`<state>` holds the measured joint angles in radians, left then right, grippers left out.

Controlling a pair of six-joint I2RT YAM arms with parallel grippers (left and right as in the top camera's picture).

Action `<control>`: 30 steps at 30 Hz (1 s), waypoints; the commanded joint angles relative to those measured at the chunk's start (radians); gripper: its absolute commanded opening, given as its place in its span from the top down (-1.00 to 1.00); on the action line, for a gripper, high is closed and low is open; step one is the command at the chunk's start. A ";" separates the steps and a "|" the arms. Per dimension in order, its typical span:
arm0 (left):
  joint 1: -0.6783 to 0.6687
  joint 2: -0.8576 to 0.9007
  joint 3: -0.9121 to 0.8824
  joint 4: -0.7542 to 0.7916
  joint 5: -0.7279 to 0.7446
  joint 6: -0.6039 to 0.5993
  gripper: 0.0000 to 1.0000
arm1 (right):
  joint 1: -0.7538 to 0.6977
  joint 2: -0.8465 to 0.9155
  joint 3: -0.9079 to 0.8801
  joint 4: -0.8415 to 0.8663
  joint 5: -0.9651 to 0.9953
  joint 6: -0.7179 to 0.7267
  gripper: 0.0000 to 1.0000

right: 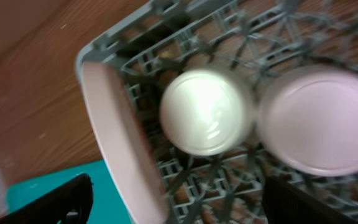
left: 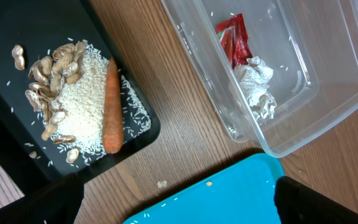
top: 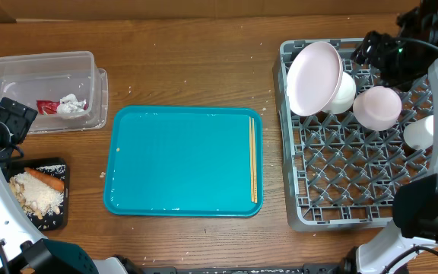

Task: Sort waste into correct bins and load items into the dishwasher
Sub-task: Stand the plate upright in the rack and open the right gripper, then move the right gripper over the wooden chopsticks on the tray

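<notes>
Left fingers (left: 179, 194) were spread wide, holding nothing, touching nothing. They sat over the surface between the black tray (left: 5, 106) on the left and the clear tub (left: 328, 118) on the right. Carrot (left: 111, 106) lay on the food scraps (left: 73, 106) in the black tray. Red wrapper (left: 234, 38) and napkin (left: 257, 87) touched each other inside the tub. The left wrist view resolved the scraps as rice plus shell-like bits; overhead showed only a beige pile.

Mid-scene, overhead only: chopsticks (top: 252, 160) lay together along the right edge of the teal tray (top: 181, 160), well apart from both arms.

Right fingers (right: 179, 202) were also spread and empty, above the far side of the dish rack (right: 104, 46). Below them stood an on-edge plate (right: 114, 124), an upturned bowl (right: 207, 112) and a second upturned dish (right: 319, 121). That view was blurred. Only overhead showed the small cup (top: 419, 131) further right.
</notes>
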<state>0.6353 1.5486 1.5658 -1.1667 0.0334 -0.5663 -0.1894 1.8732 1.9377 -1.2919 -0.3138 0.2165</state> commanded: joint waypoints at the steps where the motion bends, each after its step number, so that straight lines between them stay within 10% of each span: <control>1: -0.001 0.002 0.005 0.000 -0.008 0.009 -1.00 | -0.003 0.001 -0.091 0.053 -0.312 -0.113 -0.78; 17: -0.001 0.002 0.005 0.000 -0.008 0.009 -0.99 | 0.024 0.001 -0.151 0.135 -0.538 -0.114 -0.62; 30: -0.001 0.002 0.005 0.000 -0.008 0.009 -1.00 | 0.119 -0.152 -0.018 0.018 -0.301 -0.112 -0.44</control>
<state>0.6353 1.5486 1.5658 -1.1667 0.0334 -0.5663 -0.1406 1.8446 1.8542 -1.2583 -0.7338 0.1112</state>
